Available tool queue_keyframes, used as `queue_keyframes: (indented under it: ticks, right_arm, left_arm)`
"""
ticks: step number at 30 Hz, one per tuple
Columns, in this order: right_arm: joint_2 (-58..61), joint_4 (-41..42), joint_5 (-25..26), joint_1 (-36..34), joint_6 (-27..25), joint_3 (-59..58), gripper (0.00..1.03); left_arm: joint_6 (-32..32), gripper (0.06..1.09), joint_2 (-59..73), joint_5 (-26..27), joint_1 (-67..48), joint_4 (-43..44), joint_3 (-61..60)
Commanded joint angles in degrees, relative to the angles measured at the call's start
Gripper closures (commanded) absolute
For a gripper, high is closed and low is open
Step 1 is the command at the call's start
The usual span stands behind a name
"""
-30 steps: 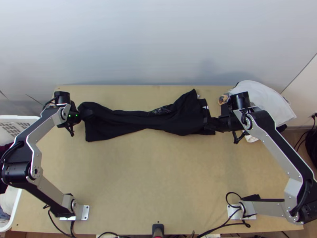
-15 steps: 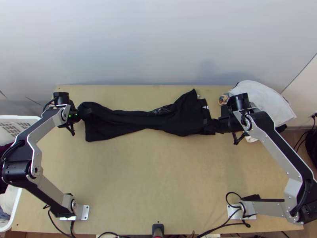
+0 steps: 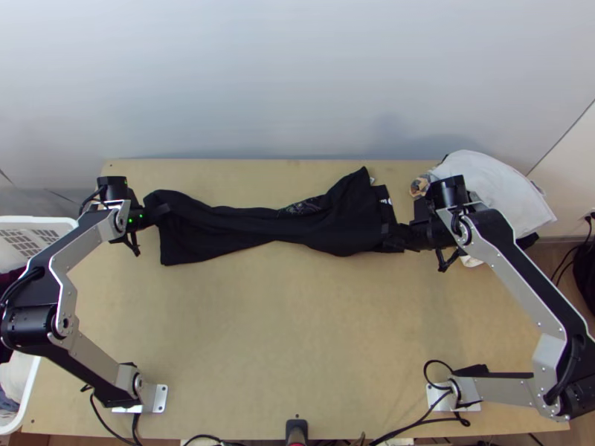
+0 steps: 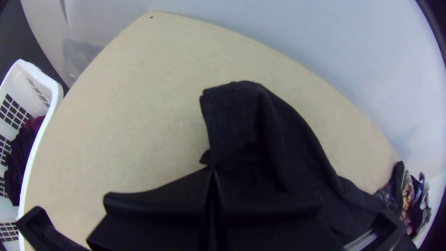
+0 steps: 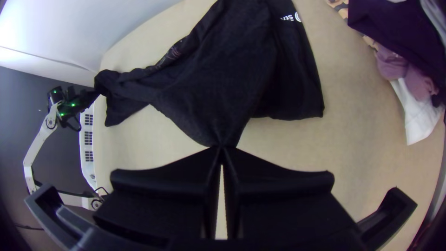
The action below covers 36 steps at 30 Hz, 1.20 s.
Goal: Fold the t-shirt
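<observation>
Lying bunched lengthwise across the far half of the table, the black t-shirt is drawn narrow along its middle and spread wider at both ends. A printed patch is shown along its far side, and a small white mark is seen at the end toward the right arm.

The end toward the left arm is held by the left gripper; in the left wrist view its fingers are pressed together with dark cloth pinched at the tips, and a broad folded part is spread beyond them. At the other end, cloth is nipped by the right gripper. In the right wrist view its fingertips are closed and the fabric is gathered to a point between them.

By the table's far right corner, a pile of clothes is placed, partly covered from above by the right arm. A dark purple garment, a mauve one and a white cloth can be made out there. Beside the table's left edge, dark red cloth is contained in a white basket.
</observation>
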Motion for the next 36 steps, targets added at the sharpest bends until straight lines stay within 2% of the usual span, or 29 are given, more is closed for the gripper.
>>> queue_keyframes:
  ticks: [1,9,14,23,27,33,36]
  right_arm:
    - [0.3,0.0,0.0,0.1,0.0,1.7,1.00]
    - [-0.8,-1.1,0.1,-2.2,0.3,8.9,1.00]
    - [-2.3,-4.0,1.2,-3.8,0.5,17.6,1.00]
    - [-2.3,-11.9,9.8,-4.9,-0.2,41.9,1.00]
    - [-2.9,-15.2,14.7,-4.2,-2.2,50.8,1.00]
    - [-8.0,-15.1,18.3,-4.0,-5.3,57.1,1.00]
    - [-10.4,-15.4,20.0,-4.3,-7.2,59.2,1.00]
  left_arm:
    - [0.2,1.04,-2.2,-0.2,1.0,-2.4,2.2]
    - [-0.4,1.04,-7.1,0.8,2.5,-15.0,15.6]
    - [-0.7,1.04,-10.3,1.0,2.5,-22.0,23.2]
    - [-2.4,1.04,-15.2,2.7,5.5,-34.1,40.1]
    - [-3.5,1.05,-17.6,3.1,7.2,-39.6,49.7]
    - [-2.4,1.05,-20.7,6.7,7.8,-48.8,63.9]
    - [-0.1,1.05,-26.0,7.4,7.6,-48.1,64.6]
